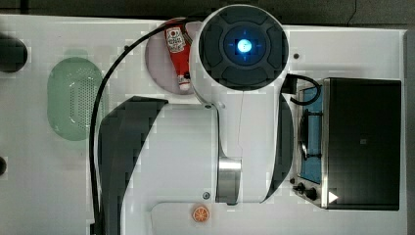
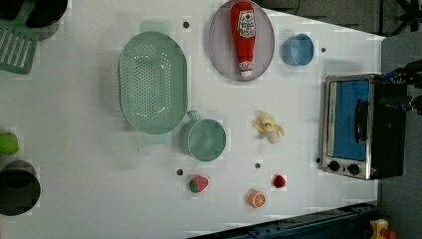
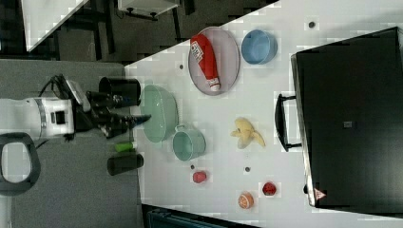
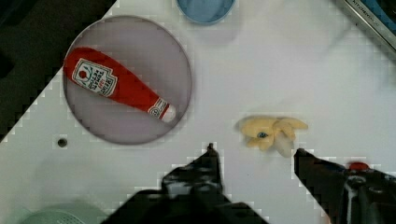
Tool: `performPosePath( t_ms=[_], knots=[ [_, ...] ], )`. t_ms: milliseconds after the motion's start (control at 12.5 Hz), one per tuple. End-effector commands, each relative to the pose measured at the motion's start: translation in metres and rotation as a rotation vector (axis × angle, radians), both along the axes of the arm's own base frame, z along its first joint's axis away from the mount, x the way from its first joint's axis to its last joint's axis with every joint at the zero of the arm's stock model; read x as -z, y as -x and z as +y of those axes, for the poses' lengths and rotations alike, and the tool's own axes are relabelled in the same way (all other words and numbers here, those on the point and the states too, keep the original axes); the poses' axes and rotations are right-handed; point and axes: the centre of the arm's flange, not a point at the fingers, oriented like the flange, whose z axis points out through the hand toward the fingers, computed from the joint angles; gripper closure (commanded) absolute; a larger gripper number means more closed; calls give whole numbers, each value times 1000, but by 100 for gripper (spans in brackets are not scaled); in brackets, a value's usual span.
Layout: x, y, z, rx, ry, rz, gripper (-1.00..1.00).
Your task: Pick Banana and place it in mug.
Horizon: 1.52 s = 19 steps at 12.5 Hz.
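Several things ring the banana on the white desk: the pale green mug just beside it, toaster oven on the other side, ketchup bottle on a plate beyond. Bare desk lies between banana and mug. Fingers stand apart, empty, above the banana.

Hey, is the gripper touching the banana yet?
Apart. In the wrist view the open gripper has bare white table between its fingertips and the banana.
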Motion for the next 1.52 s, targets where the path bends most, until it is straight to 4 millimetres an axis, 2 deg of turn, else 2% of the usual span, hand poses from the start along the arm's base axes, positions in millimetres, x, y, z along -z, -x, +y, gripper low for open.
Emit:
performPosePath(
  t_ms=[80, 240, 480, 1120, 1520],
  knots=[
    [-66, 89, -28, 18, 14, 14, -59],
    [-61, 89, -27, 17, 14, 24, -99],
    [-26, 85, -26, 14, 13, 69, -100],
    [150, 69, -27, -80, 16, 28, -100],
    [257, 84, -29, -75, 20, 38, -100]
  ],
)
